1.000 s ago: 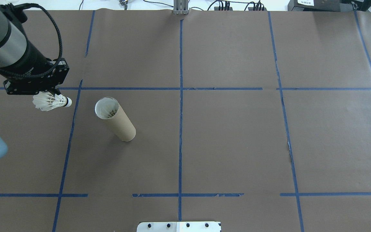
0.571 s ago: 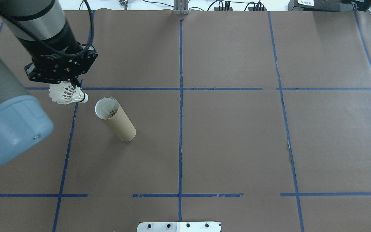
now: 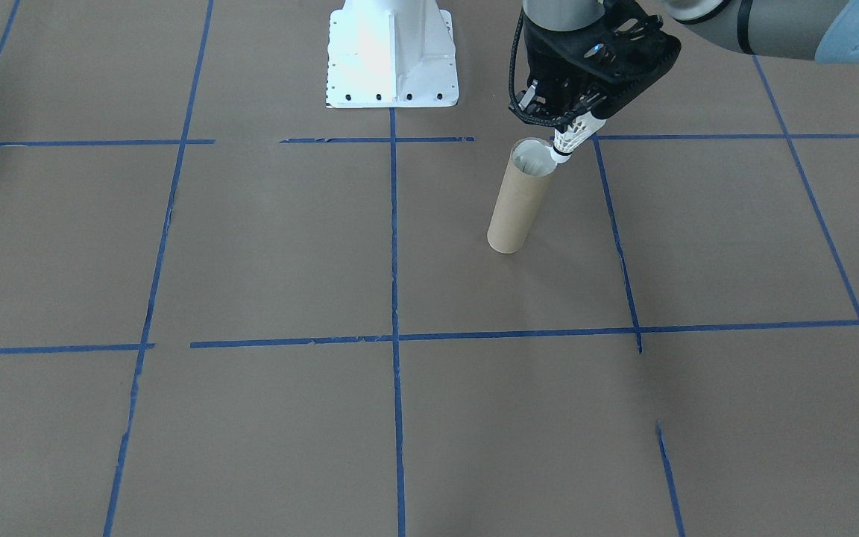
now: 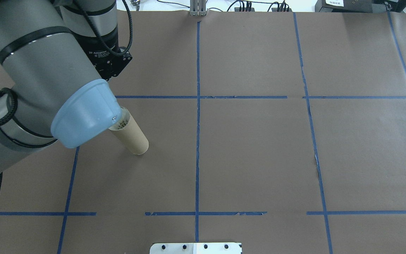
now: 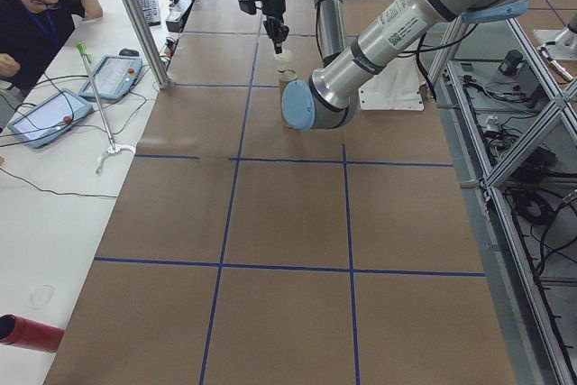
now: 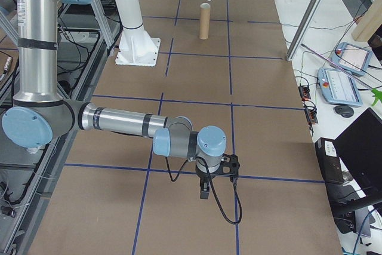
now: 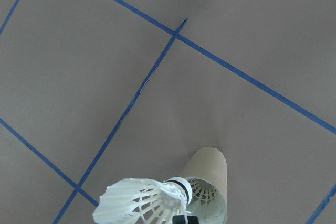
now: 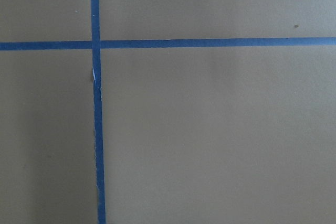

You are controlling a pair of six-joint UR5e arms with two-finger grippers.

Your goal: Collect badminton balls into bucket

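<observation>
On your tabletop (image 3: 250, 246), taken left to right in the front-facing view: item one, the white pedestal base (image 3: 392, 56), bolted at the far edge and idle. Item two, the bucket (image 3: 520, 198), a brown cardboard tube standing upright near the blue tape cross, its whitish mouth open upward; the wrist view shows feathers already inside it (image 7: 202, 192). Item three, the shuttlecock (image 3: 565, 140), white, cork tip down, tilted, its tip at the near rim of the tube mouth and not yet inside. Item four, the left tool (image 3: 575, 112), clamped on the shuttlecock's feather skirt, fingers drawn in close around it. Item five, the right tool (image 6: 204, 190), parked low over bare paper well away from the tube; you cannot tell from these views whether it stands parted or closed, and its wrist camera shows only tape lines. Risks for you to note: the tip looks off-centre, so a release now could bounce the shuttlecock off the rim onto the paper; a lower push against the rim could tip the light, narrow tube; tight pressure may crush feathers.
</observation>
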